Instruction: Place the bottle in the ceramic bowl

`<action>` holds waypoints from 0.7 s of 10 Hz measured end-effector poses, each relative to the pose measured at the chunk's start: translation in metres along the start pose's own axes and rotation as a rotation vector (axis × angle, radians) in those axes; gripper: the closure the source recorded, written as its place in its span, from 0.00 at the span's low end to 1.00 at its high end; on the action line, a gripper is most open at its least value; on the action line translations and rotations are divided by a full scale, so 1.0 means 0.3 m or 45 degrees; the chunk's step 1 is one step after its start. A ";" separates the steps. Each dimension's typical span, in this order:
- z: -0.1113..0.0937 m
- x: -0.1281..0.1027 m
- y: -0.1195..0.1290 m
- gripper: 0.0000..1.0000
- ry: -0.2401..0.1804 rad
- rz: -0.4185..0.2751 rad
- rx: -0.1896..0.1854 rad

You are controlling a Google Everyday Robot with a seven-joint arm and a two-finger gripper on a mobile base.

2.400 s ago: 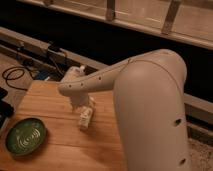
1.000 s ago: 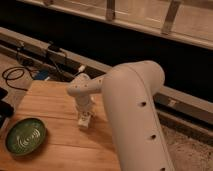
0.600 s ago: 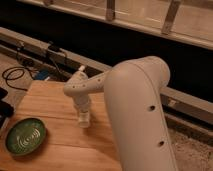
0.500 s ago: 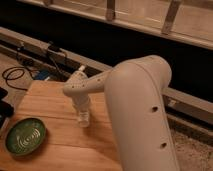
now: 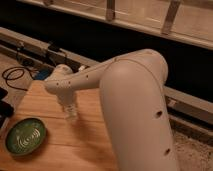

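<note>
The gripper (image 5: 70,112) has just clamped its fingers on the bottle (image 5: 73,118). The ceramic bowl (image 5: 26,136) waits well apart, left of the fingers, so moving across to it likely follows.

A wooden worktop (image 5: 65,146) of pale planks is seen across the lower left, from seven to nine o'clock. Beyond its far edge, at ten o'clock, a black cable (image 5: 11,75) is laid in loops on the floor, and a small blue item (image 5: 42,74) is set just beside it. A grey rail (image 5: 25,40) is run from ten o'clock down toward four o'clock, with a black box (image 5: 54,48) mounted on it. At twelve o'clock, metal brackets (image 5: 110,9) are fixed to a pale ledge (image 5: 137,17). Speckled floor (image 5: 197,150) is seen at four o'clock. A dark object (image 5: 4,107) is cut off at nine o'clock and cannot be identified.
</note>
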 end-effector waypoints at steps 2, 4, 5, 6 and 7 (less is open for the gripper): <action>-0.040 0.012 0.177 1.00 -0.022 -0.163 -0.046; -0.054 0.033 0.271 1.00 -0.021 -0.241 -0.076; -0.051 0.033 0.253 1.00 -0.017 -0.235 -0.064; -0.051 0.034 0.256 1.00 -0.016 -0.235 -0.066; -0.051 0.033 0.262 1.00 -0.017 -0.238 -0.069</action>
